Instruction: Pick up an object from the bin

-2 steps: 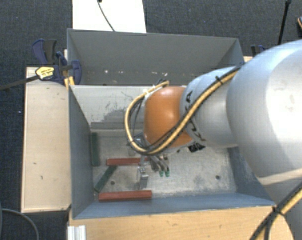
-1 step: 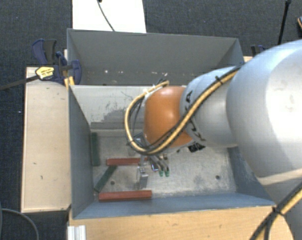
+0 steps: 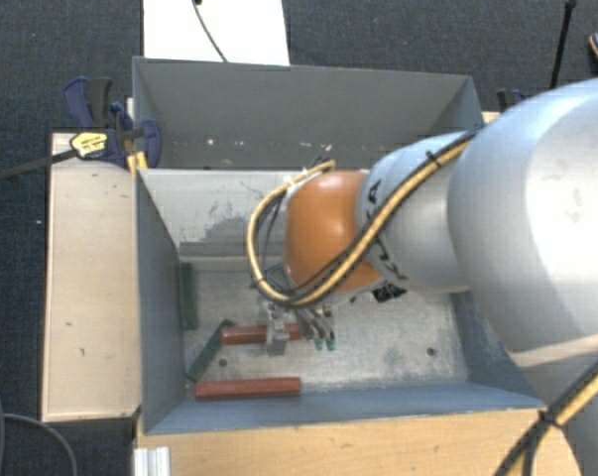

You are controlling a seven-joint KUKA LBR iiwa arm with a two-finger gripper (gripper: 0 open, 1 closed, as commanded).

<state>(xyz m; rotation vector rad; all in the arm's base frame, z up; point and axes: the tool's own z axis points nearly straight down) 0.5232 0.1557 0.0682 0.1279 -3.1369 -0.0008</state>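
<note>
My gripper [image 3: 278, 335] is low over the bin floor, left of the middle, under the orange wrist cover. It is right on top of a short red-brown stick [image 3: 243, 336] that lies crosswise and passes beneath it. A dark green stick [image 3: 204, 351] lies slanted just left of that, its upper end near the red-brown stick's left end. A longer red-brown bar [image 3: 249, 388] rests along the bin's front wall, apart from the gripper.
Another dark green stick [image 3: 187, 296] lies along the left wall. The arm and its cables cover the bin's right half. Bare floor shows at the front right.
</note>
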